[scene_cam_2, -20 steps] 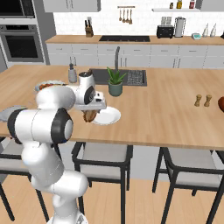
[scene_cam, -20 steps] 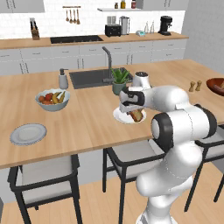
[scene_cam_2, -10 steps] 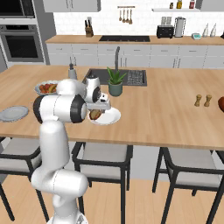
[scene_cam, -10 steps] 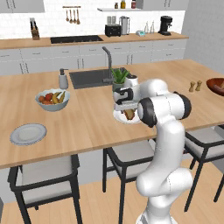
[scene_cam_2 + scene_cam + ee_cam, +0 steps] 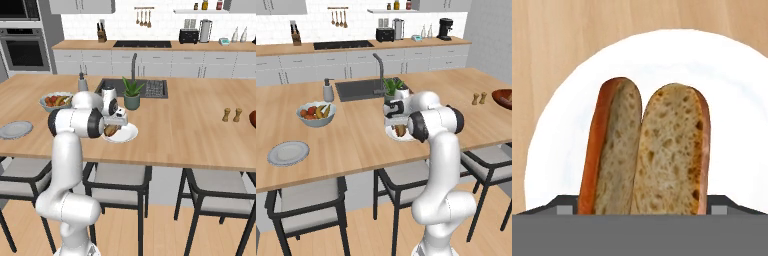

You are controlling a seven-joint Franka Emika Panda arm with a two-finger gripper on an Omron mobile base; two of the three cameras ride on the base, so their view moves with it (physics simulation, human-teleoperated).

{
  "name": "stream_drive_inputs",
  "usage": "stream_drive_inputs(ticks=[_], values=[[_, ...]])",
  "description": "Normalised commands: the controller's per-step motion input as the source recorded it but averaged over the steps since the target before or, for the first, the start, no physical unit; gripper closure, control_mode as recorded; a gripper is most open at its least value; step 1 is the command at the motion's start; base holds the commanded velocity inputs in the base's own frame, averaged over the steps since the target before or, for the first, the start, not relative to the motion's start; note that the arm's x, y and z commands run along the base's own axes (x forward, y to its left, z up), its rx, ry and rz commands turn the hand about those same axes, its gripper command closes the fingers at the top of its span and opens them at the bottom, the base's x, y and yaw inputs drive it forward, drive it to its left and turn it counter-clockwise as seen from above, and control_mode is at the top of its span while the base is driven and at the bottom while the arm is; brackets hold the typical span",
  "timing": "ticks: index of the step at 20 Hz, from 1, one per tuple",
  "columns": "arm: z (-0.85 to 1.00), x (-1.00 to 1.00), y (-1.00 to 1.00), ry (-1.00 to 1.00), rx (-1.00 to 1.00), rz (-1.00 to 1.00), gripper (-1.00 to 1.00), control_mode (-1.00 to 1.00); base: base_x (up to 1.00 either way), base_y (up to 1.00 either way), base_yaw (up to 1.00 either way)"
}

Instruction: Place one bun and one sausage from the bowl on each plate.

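Observation:
My gripper (image 5: 398,123) hangs just over the white plate (image 5: 406,137) near the island's front edge, also visible as the gripper (image 5: 113,124) above the plate (image 5: 128,134). In the hand view a split bun (image 5: 647,150) lies cut side up over the plate (image 5: 732,100). The fingertips (image 5: 568,205) press against its two long sides, so the jaws are shut on it. I cannot tell if the bun rests on the plate. A second, empty plate (image 5: 288,152) (image 5: 15,129) sits far left. The dark reddish-brown bowl (image 5: 503,97) (image 5: 253,117) is at the far right edge. The sausage is out of view.
A pale fruit bowl (image 5: 316,113) (image 5: 56,100) stands left of the plate. A potted plant (image 5: 393,87) (image 5: 131,92) and the sink with its faucet (image 5: 377,70) lie just behind. Two shakers (image 5: 479,98) (image 5: 232,114) stand near the bowl. Stools line the island's front.
The arm's elbow has swung from low and right to upright in front of the plate. The gripper has stayed over the plate with the bun between its fingers.

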Motion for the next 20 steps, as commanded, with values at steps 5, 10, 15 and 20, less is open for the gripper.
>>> stream_drive_inputs(ticks=[5,10,15,20], values=[[0.02,0.00,0.00,0.00,0.00,-0.04,-1.00,-1.00,0.00,0.00,0.00],[0.61,-0.25,-0.03,-0.06,0.01,-0.04,-1.00,-1.00,0.00,0.00,0.00],[0.95,-1.00,-0.13,-0.07,0.07,0.00,-1.00,-1.00,0.00,0.00,0.00],[0.52,-1.00,-0.11,0.00,0.04,0.00,-1.00,-1.00,0.00,0.00,0.00]])
